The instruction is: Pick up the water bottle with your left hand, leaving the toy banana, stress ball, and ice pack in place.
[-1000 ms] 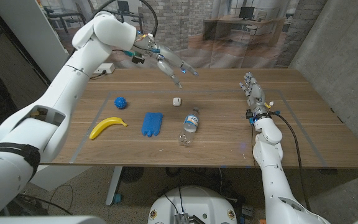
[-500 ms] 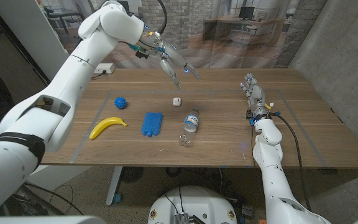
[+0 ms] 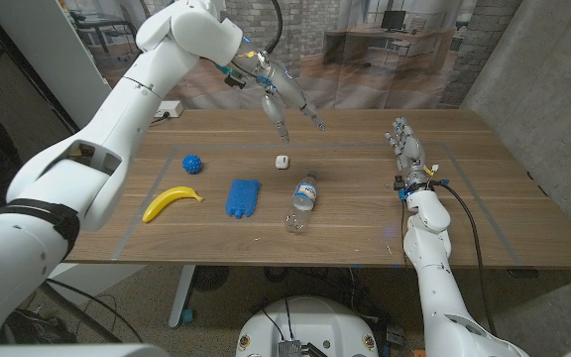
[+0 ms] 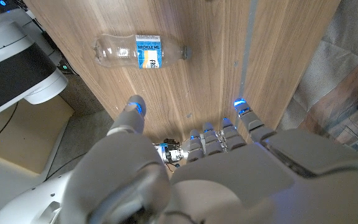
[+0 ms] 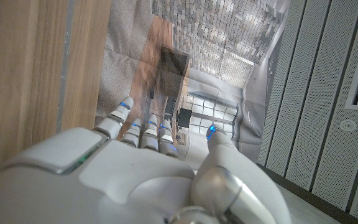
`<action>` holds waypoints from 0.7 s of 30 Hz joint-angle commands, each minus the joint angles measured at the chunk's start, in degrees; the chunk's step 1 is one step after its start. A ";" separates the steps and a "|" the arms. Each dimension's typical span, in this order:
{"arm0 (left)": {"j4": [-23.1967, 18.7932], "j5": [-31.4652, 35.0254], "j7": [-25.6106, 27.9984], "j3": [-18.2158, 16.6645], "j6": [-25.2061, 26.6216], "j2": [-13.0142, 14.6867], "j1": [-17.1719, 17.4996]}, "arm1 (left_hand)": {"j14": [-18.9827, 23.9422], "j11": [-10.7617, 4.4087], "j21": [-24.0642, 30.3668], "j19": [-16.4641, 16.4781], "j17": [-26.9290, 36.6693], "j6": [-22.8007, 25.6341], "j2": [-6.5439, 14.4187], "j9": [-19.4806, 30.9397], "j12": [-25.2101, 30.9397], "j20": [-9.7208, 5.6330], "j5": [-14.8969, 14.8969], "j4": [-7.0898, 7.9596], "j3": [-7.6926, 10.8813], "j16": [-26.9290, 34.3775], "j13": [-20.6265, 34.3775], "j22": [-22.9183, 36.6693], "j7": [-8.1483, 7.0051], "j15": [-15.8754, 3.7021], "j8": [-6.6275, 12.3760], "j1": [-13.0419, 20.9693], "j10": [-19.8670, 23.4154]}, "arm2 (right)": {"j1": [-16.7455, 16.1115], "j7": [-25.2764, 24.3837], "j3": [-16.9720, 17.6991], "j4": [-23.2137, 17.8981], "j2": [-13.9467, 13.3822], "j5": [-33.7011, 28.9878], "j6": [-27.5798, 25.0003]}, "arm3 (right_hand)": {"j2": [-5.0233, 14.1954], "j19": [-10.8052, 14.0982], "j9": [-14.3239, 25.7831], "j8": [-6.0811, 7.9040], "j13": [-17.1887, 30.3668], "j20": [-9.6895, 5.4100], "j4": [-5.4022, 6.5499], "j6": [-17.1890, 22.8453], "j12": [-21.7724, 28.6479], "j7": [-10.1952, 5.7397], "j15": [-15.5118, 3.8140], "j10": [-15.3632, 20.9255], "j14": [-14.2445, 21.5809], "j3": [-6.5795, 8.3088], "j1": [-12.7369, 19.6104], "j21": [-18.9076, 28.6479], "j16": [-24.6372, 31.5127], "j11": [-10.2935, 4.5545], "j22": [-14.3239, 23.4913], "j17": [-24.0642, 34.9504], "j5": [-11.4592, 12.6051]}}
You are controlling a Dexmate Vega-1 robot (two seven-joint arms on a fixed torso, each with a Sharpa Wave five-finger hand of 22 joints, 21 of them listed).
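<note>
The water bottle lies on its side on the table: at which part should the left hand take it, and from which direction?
Probably the labelled middle of the water bottle, coming down from above. It lies flat, so only its rounded sides are free; fingers across the width should close best. The left hand hangs open beyond it.

Head view overlooks table; left wrist view looks down, sharing water bottle.

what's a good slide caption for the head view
Left hand open above the table's far side, water bottle lying untouched near the toy banana, ice pack and stress ball.
</note>
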 commanded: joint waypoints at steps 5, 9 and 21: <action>2.44 -3.34 -0.81 1.41 -6.17 -1.73 -1.35 | -0.13 -0.72 -0.79 0.09 0.31 -1.63 -3.07 0.48 -0.32 1.20 1.07 0.03 -1.76 -0.02 0.38 0.36 -0.49 0.81 -0.55 2.74 -0.96 | -0.96 -0.60 -0.13 -1.37 0.08 -0.04 -0.38 | 0.01 0.42 0.28 0.27 0.20 -0.07 0.10 0.42 0.27 -0.13 0.31 0.34 0.23 -0.16 -0.69 0.43 0.49 -0.07 0.21 0.15 0.09; 3.04 -3.78 -1.35 1.83 -7.38 -1.89 -1.50 | -0.39 -0.72 -1.19 0.12 0.32 -2.85 -3.88 0.61 -0.57 1.58 1.63 0.10 -2.24 -0.13 0.43 0.39 -1.09 1.08 -0.85 4.47 -1.73 | -1.34 -0.97 -0.29 -2.05 0.26 -0.33 -0.79 | -0.01 0.42 0.28 0.26 0.20 -0.04 0.11 0.42 0.24 -0.12 0.32 0.32 0.26 -0.19 -0.75 0.43 0.49 -0.08 0.21 0.15 0.09; 5.21 -4.09 -3.02 3.49 -10.32 -2.72 -2.52 | -1.89 -2.31 -2.58 -0.45 0.33 -5.51 -4.50 0.95 -0.77 0.83 3.11 0.34 -3.31 -0.44 0.56 0.44 -3.16 0.47 -0.82 9.62 -3.20 | -2.18 -2.07 -0.54 -3.54 0.63 -1.07 -1.33 | -0.07 0.42 0.28 0.25 0.21 -0.07 0.25 0.51 0.22 -0.15 0.30 0.35 0.25 -0.30 -1.05 0.42 0.49 -0.06 0.21 0.18 0.09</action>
